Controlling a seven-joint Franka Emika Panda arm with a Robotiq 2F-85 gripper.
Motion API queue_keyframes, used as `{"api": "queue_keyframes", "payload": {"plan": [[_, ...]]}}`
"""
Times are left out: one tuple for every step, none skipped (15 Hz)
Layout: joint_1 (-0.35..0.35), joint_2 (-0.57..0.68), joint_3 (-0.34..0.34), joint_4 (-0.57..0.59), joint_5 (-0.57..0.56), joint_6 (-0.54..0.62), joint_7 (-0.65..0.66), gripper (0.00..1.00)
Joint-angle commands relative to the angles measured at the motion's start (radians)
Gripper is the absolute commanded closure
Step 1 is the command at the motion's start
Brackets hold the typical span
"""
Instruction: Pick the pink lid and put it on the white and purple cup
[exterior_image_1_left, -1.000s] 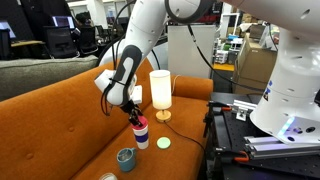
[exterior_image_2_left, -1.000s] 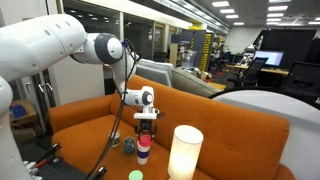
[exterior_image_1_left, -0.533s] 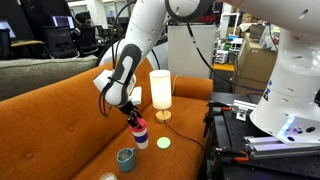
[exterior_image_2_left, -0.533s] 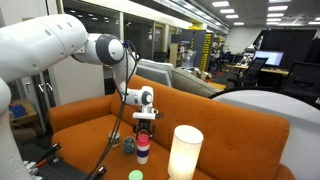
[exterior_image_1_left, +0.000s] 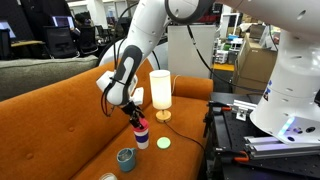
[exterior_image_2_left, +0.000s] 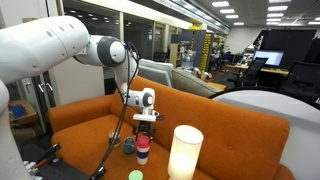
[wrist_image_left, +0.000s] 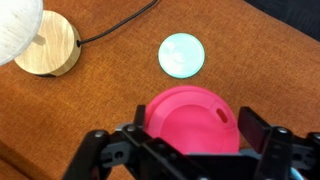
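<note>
The pink lid (wrist_image_left: 190, 120) fills the lower middle of the wrist view, lying between the two black fingers, which stand at its left and right edges. My gripper (wrist_image_left: 195, 125) is open around it. In both exterior views the gripper (exterior_image_1_left: 137, 117) (exterior_image_2_left: 146, 130) points down at a slant over the white and purple cup (exterior_image_1_left: 142, 138) (exterior_image_2_left: 143, 153), which stands upright on the orange sofa seat. The pink lid (exterior_image_1_left: 140, 124) (exterior_image_2_left: 144, 140) sits level at the cup's mouth. The lid hides the cup in the wrist view.
A white lamp (exterior_image_1_left: 160, 92) (exterior_image_2_left: 185, 152) on a round wooden base (wrist_image_left: 48, 48) stands close beside the cup, its cable (wrist_image_left: 110, 30) trailing over the seat. A pale green disc (wrist_image_left: 181, 54) (exterior_image_1_left: 164, 142) lies nearby. A squat grey-teal cup (exterior_image_1_left: 126, 157) (exterior_image_2_left: 129, 147) stands on the cushion.
</note>
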Motion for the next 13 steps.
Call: {"api": "queue_keyframes", "payload": {"plan": [[-0.034, -0.004, 0.029, 0.018, 0.018, -0.008, -0.009, 0.00], [-0.040, -0.011, 0.034, 0.016, 0.024, -0.001, -0.011, 0.00], [-0.049, -0.024, 0.042, 0.008, 0.033, 0.007, -0.016, 0.00], [-0.051, -0.038, 0.043, -0.002, 0.036, 0.019, -0.013, 0.00], [-0.056, -0.051, 0.046, -0.011, 0.043, 0.028, -0.011, 0.00], [-0.059, -0.073, 0.048, -0.029, 0.047, 0.041, -0.009, 0.00], [-0.036, -0.025, 0.028, 0.029, 0.024, 0.005, 0.003, 0.00], [-0.037, -0.031, 0.028, 0.030, 0.025, 0.003, 0.002, 0.00], [-0.037, -0.029, 0.028, 0.030, 0.025, 0.003, 0.002, 0.00], [-0.036, -0.023, 0.029, 0.030, 0.025, 0.003, 0.003, 0.00], [-0.035, -0.018, 0.029, 0.030, 0.024, 0.004, 0.003, 0.00], [-0.035, -0.018, 0.029, 0.031, 0.024, 0.004, 0.003, 0.00], [-0.035, -0.018, 0.029, 0.032, 0.024, 0.004, 0.003, 0.00]]}}
